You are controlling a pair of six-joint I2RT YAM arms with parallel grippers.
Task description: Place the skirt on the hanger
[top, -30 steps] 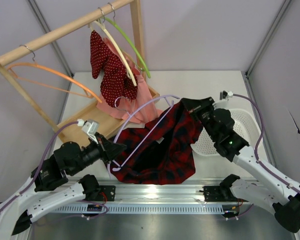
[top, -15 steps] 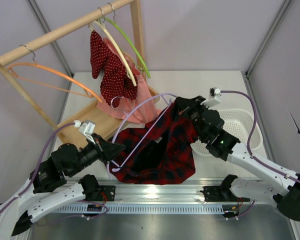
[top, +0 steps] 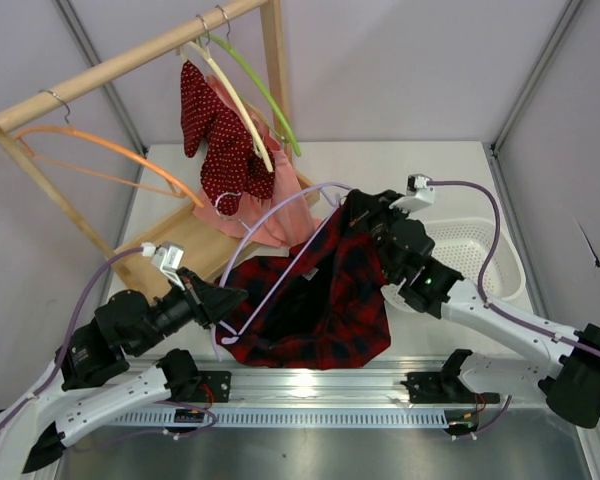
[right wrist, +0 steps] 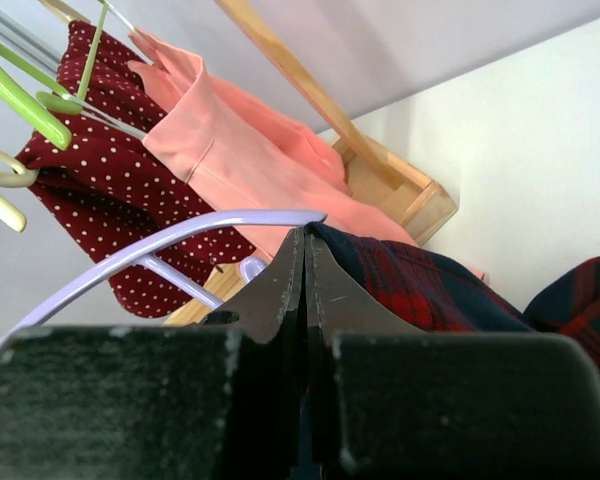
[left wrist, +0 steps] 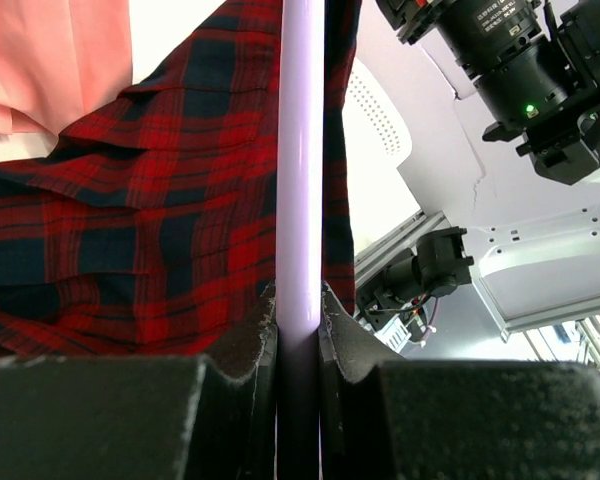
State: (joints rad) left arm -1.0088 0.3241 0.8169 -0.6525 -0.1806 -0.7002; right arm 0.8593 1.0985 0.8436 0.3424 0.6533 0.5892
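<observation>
Over the last second our right arm has swung left in the top view, off the white basket (top: 480, 250) and toward the centre, taking the skirt's (top: 330, 300) upper edge with it. The right gripper (right wrist: 305, 248) is pressed fully together. We judge it pinched on the plaid edge, right where the shoulder tip of the lavender hanger (left wrist: 300, 150) ends. The hanger has tipped too, and its hook now sits further left, over the pink garment (top: 280, 228). The left gripper (left wrist: 300, 312) has not moved and is clamped on the hanger's curved shoulder at lower left. The skirt is draped across the hanger mid-frame, with its lower folds on the table (top: 430, 170). We judge the skirt's edge is being worked over the hanger's end and is not yet seated.
</observation>
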